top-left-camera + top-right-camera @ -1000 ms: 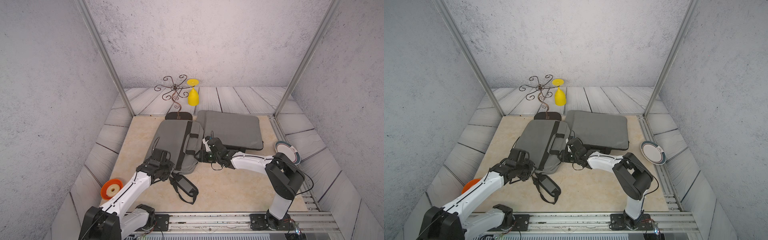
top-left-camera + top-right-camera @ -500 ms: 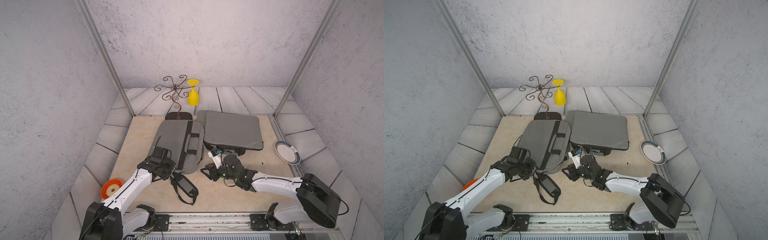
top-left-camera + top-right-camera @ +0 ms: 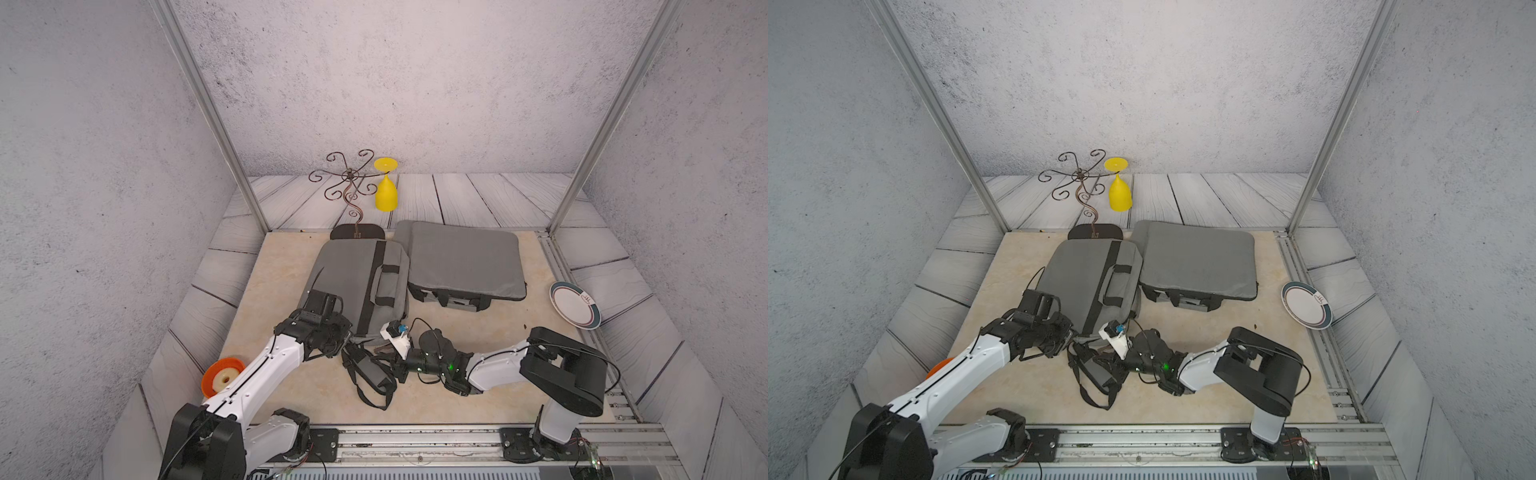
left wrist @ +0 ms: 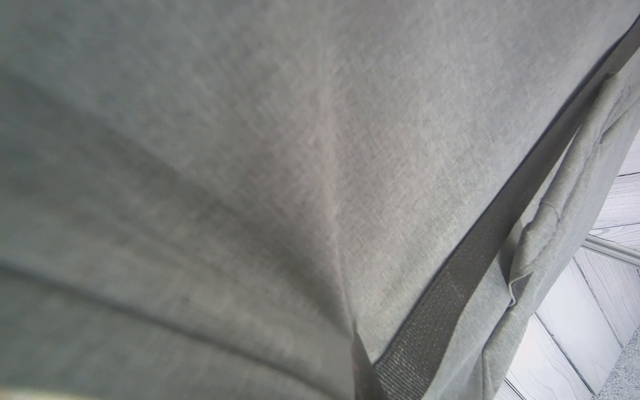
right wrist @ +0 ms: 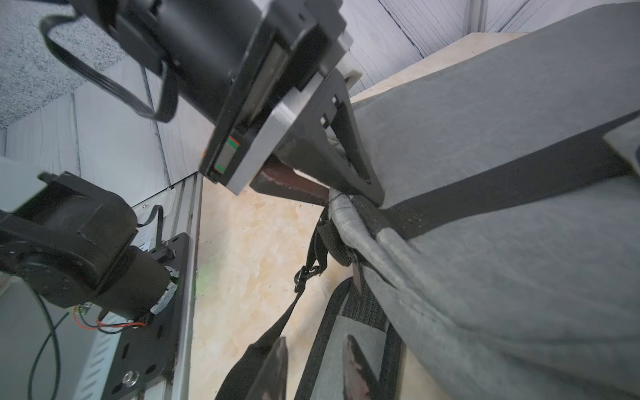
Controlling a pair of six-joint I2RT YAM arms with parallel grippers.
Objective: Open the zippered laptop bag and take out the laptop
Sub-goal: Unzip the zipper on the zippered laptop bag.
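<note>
laptop bag (image 3: 353, 270) lies flat mid-table on the beige marbled mat (image 3: 274, 270). it's grey woven cloth, a soft rounded rectangle with black ribbed webbing bands and a flat carry handle (image 3: 386, 286) on top. its black shoulder strap (image 3: 370, 374), with a grey padded section, is spilled in loops off the near edge.

a second grey padded sleeve (image 3: 461, 262) touches the bag's right side. it's the same cloth but plainer and boxier.

your left arm is stretched low and forward from the base. left gripper (image 5: 330, 199) is at the bag's near-left corner, jaws pinched tight on the piped corner seam. the left wrist view is filled with cloth weave and one webbing band.

your right arm is folded at the elbow, with the forearm lying almost flat along the mat and pointing across at the bag's near edge. right gripper (image 5: 316, 363) has its jaws narrowly apart, over the strap. can't tell if the pads touch it.

further back there's a yellow plastic goblet (image 3: 386, 195), upside down beside a curly wire stand (image 3: 351, 183). a white plate (image 3: 575, 305) sits off the mat on the right.
</note>
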